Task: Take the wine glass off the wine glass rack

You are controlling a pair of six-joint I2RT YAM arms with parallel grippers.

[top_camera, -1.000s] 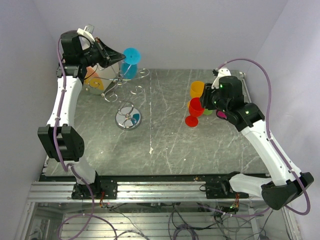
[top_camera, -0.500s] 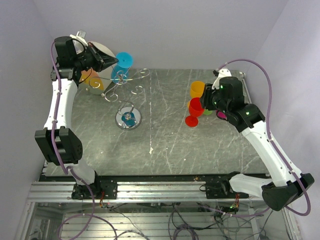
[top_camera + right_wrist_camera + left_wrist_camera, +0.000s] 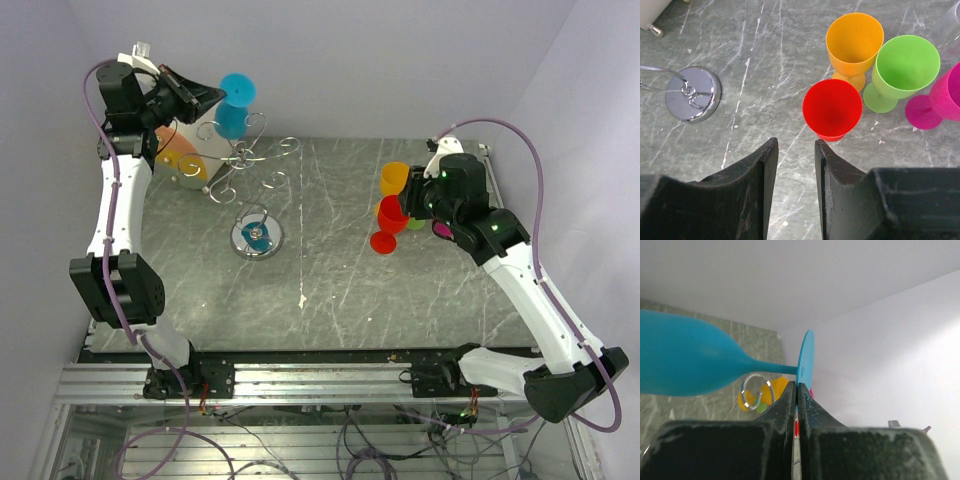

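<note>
The blue wine glass is held in the air at the back left, over the back curls of the wine glass rack. My left gripper is shut on the rim of its round foot. In the left wrist view the foot stands edge-on between my gripper's tips, and the bowl points left. The rack's chrome base sits on the table. My right gripper hangs open and holds nothing, just short of a red glass.
A beige drum with an orange face stands behind the rack at the back left. Orange, green and pink glasses stand upright beside the red one at the right. White walls close in behind and on both sides.
My left gripper has risen and drawn back to the left with the blue wine glass, lifting it higher above the rack's wire arms. The right arm has not moved.
</note>
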